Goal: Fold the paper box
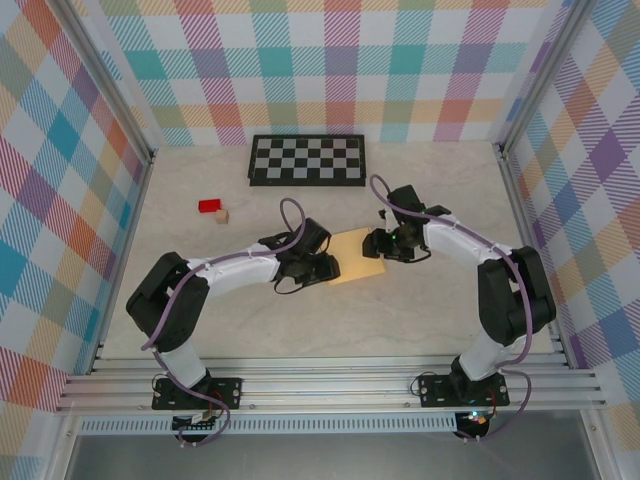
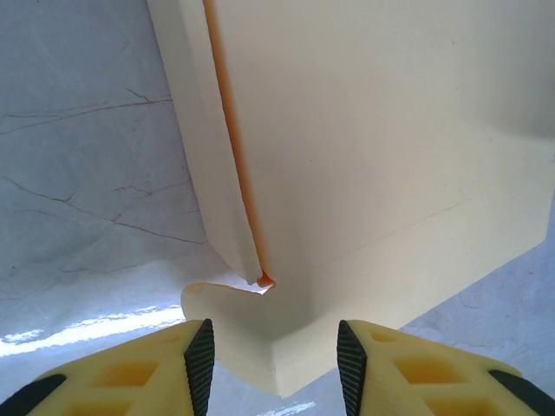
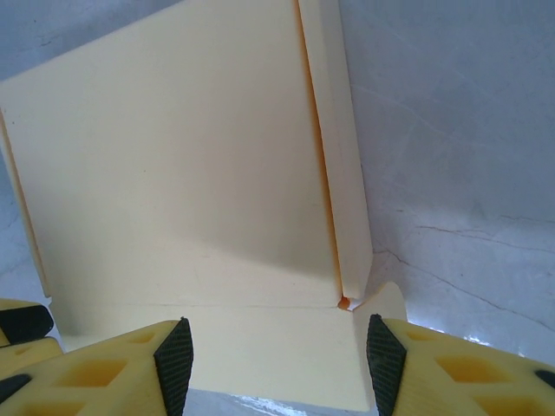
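Observation:
The paper box [image 1: 357,258] is a tan flat rectangular piece lying on the table between my two arms. My left gripper [image 1: 322,268] sits at its left edge and my right gripper [image 1: 382,243] at its right edge. In the left wrist view the paper box [image 2: 373,156] has a folded side flap and a rounded tab, and its corner pokes between my open yellow fingers [image 2: 173,368], untouched by the pads. Seen from the right wrist, the paper box [image 3: 182,173] has an end flap that reaches into the wide gap of the open right gripper [image 3: 276,360].
A black-and-white checkerboard [image 1: 307,160] lies at the back of the table. A red block [image 1: 210,206] and a tiny tan cube [image 1: 222,216] sit at the left. Plaid walls and aluminium rails [image 1: 330,385] enclose the table.

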